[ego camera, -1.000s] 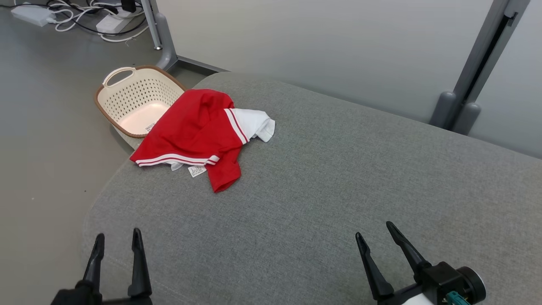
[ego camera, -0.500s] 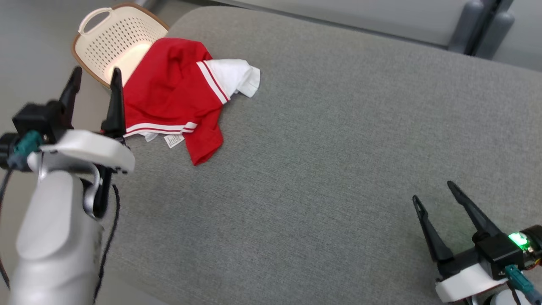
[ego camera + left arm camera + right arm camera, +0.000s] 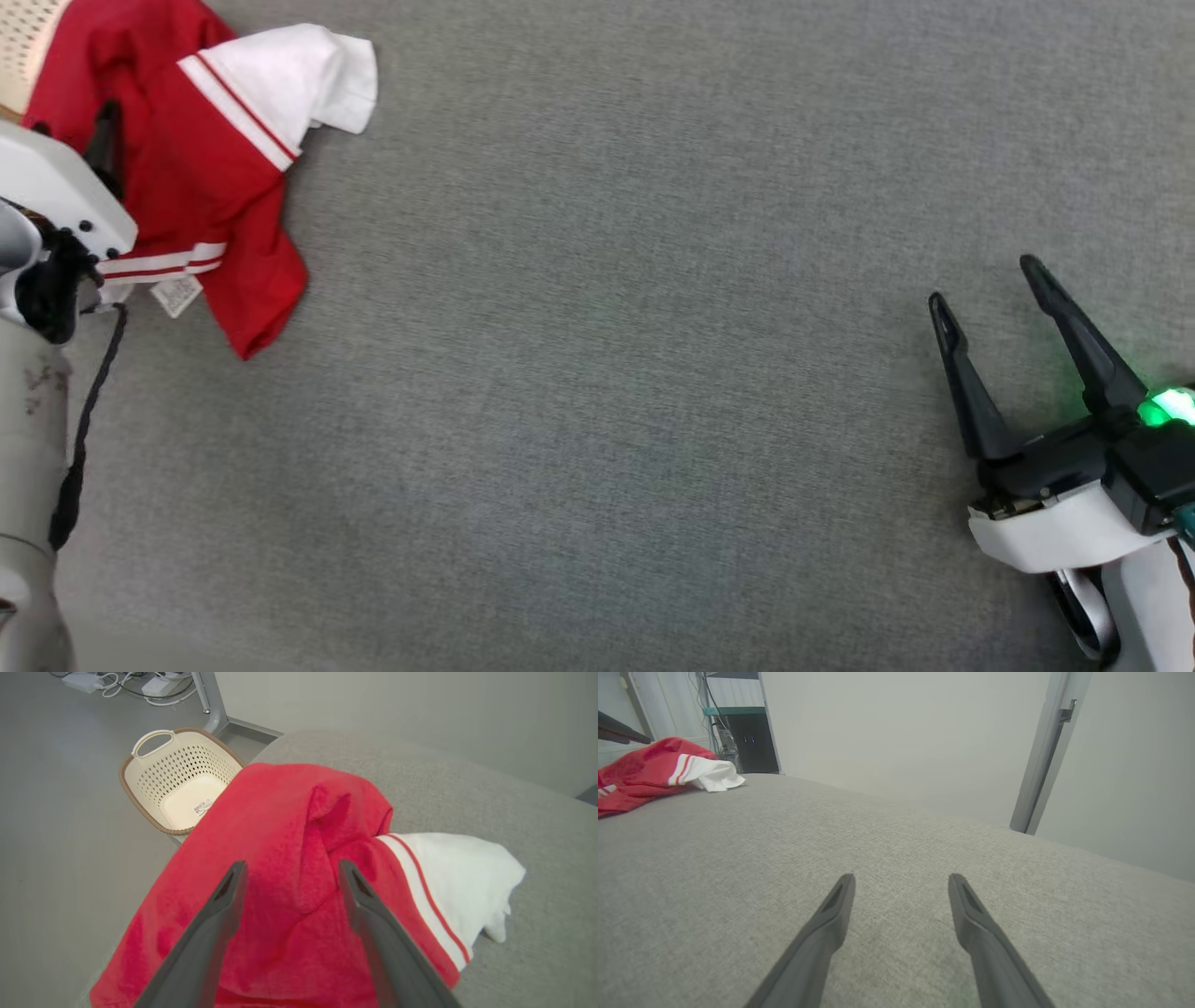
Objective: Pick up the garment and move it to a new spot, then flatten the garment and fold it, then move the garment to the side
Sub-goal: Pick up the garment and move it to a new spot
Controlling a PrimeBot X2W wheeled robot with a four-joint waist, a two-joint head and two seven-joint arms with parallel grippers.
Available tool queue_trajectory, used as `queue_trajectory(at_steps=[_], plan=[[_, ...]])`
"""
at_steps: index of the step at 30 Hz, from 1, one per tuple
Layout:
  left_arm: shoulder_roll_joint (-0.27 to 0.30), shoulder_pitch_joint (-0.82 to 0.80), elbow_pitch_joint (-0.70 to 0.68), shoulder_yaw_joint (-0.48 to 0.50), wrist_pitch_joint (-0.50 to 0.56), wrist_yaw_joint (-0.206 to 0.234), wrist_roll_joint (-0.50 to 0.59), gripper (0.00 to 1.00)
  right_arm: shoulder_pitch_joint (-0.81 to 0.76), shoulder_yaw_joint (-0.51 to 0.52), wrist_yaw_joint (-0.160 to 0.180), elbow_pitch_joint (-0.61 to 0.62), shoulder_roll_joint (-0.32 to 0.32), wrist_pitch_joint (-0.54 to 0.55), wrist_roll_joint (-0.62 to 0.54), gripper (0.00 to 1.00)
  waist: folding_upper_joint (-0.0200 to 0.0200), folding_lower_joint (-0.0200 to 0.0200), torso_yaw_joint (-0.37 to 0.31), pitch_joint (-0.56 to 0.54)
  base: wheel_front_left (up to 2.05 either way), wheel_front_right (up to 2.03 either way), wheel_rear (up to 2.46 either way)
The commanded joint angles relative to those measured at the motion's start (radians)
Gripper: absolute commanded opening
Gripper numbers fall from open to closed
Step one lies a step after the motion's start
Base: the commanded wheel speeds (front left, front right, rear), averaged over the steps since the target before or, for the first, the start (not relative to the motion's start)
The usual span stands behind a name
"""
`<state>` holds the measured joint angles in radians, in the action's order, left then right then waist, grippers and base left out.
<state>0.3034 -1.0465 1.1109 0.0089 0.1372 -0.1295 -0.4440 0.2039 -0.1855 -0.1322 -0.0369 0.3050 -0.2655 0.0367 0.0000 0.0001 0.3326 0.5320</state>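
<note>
The garment (image 3: 201, 177), red with white stripes and a white sleeve, lies crumpled at the far left corner of the grey padded table (image 3: 607, 392). My left gripper (image 3: 293, 865) hovers open just above its red bulk, a dark finger on each side of a raised fold, gripping nothing. In the head view the left arm's white wrist cover (image 3: 56, 187) overlaps the garment's left edge. My right gripper (image 3: 982, 282) stands open over bare table at the right, far from the garment (image 3: 649, 772), which lies at the upper left of the right wrist view.
A cream perforated basket (image 3: 182, 784) with a brown rim sits on the floor just beyond the table's corner, behind the garment. Cables and power strips (image 3: 140, 683) lie on the floor further back. A grey wall with a post (image 3: 1041, 756) stands behind the table.
The head camera has tipped down and moved closer. The left arm has reached forward from the near edge to over the garment. Both grippers stay open.
</note>
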Motion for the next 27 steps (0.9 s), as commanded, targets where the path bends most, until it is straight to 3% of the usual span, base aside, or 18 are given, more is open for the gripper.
queue_trajectory(at_steps=[1, 4, 12, 13, 14, 20, 27], plan=[[0.025, -0.013, 0.034, -0.007, 0.008, -0.001, -0.009, 1.0, 0.02, 0.003, 0.003, -0.015, 0.007, 0.002, 0.002, 1.0, 0.0, -0.0001, -0.074, 0.072, 0.0, 0.0, 0.0], [0.059, -0.004, 0.104, -0.008, 0.02, 0.008, -0.007, 1.0, 0.033, -0.003, 0.003, 0.0, 0.0, 0.005, 0.004, 1.0, 0.0, -0.0001, -0.104, 0.093, 0.0, 0.0, 0.0], [0.06, 0.038, 0.163, -0.011, -0.016, 0.04, -0.01, 1.0, 0.023, 0.011, 0.003, 0.017, -0.006, 0.008, 0.01, 1.0, 0.0, -0.0001, -0.132, 0.128, 0.0, 0.0, 0.0], [0.055, 0.045, 0.167, -0.013, -0.026, 0.037, -0.01, 0.46, 0.019, 0.011, 0.003, 0.018, -0.005, 0.008, 0.008, 1.0, 0.0, -0.0001, -0.132, 0.131, 0.0, 0.0, 0.0], [0.051, 0.052, 0.171, -0.013, -0.034, 0.036, -0.012, 0.0, 0.016, 0.009, 0.003, 0.017, -0.004, 0.008, 0.006, 1.0, 0.0, -0.0001, -0.132, 0.133, 0.0, 0.0, 0.0], [0.072, 0.027, 0.136, -0.027, -0.197, 0.013, -0.004, 0.0, 0.029, 0.0, 0.003, 0.009, -0.016, 0.009, 0.001, 1.0, 0.0, -0.0001, -0.119, 0.122, 0.0, 0.0, 0.0], [0.108, -0.031, 0.043, -0.102, -0.362, -0.002, 0.015, 0.0, 0.052, -0.008, 0.003, 0.03, -0.06, 0.003, 0.0, 1.0, 0.0, -0.0001, -0.122, 0.021, 0.0, 0.0, 0.0]])
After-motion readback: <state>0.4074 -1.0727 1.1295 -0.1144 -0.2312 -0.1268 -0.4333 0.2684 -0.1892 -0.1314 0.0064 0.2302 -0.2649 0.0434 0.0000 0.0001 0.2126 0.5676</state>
